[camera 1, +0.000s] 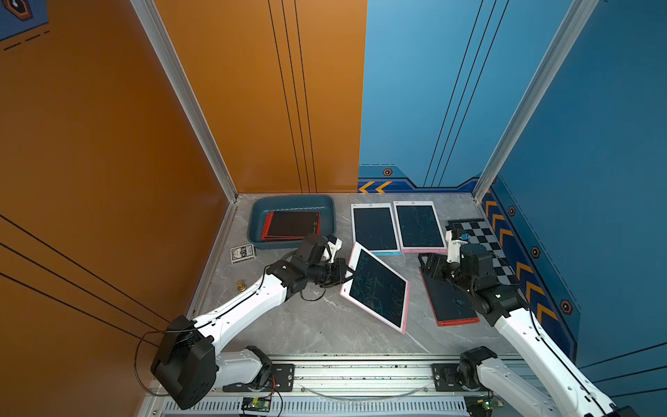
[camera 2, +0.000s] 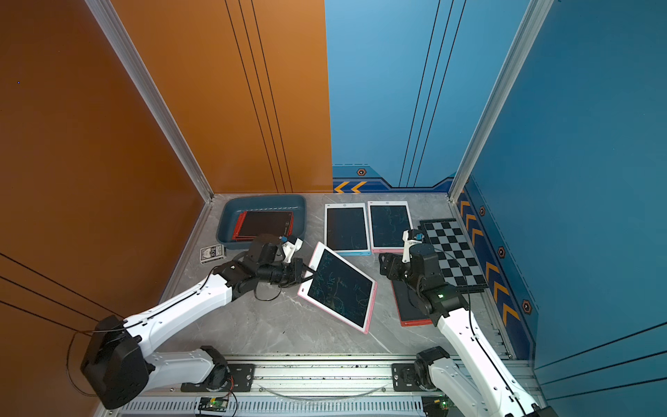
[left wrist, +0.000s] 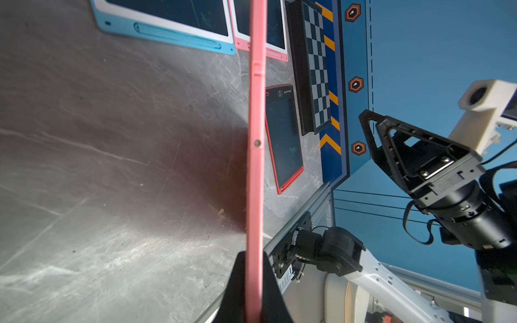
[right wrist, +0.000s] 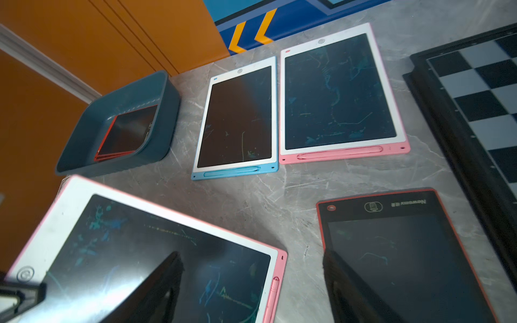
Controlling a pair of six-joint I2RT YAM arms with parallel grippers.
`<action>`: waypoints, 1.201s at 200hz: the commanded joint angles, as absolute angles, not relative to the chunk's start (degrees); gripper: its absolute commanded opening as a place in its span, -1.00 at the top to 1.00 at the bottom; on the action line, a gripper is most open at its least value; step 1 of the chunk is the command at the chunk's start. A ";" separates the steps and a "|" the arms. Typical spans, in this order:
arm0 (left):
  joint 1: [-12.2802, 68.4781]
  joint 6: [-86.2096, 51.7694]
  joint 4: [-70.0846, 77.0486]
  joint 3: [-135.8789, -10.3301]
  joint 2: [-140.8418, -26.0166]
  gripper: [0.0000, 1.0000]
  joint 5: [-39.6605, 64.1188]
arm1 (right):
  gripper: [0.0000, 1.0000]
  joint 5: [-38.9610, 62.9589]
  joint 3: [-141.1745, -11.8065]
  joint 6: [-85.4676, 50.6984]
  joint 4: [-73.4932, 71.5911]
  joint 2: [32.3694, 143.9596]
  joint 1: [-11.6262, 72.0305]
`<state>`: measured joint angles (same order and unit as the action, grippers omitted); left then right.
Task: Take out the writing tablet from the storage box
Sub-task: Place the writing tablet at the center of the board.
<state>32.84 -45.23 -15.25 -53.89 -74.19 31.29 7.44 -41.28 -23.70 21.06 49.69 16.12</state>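
The dark teal storage box stands at the back left with red-framed tablets stacked inside. My left gripper is shut on the edge of a pink-framed writing tablet. It holds the tablet tilted over the middle of the table, outside the box. My right gripper hovers open just right of that tablet, with nothing between its fingers.
A blue-framed tablet and a pink-framed tablet lie side by side at the back. A red-framed tablet lies under my right arm. A chequered board lies along the right wall. A card box and a small brass piece sit near the left edge.
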 commanded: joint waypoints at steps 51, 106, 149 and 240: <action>31.55 -43.86 -16.69 -53.78 -76.44 1.00 32.84 | -0.61 9.81 -40.75 -21.68 22.33 51.56 15.97; 37.26 -56.18 -0.10 -39.80 -74.84 1.00 24.47 | -0.61 9.43 -41.04 -22.07 20.51 54.69 15.98; 40.59 -65.15 12.24 -30.09 -75.05 1.00 13.97 | -0.60 9.32 -39.95 -23.10 18.90 55.11 16.01; 45.89 -72.49 14.99 -25.90 -80.96 0.78 10.56 | -0.60 9.33 -39.51 -22.97 18.22 55.95 16.02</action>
<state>45.04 -71.07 21.89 -28.91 -79.72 15.99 9.23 -40.32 -22.72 19.20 56.12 16.10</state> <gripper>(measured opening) 0.087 0.801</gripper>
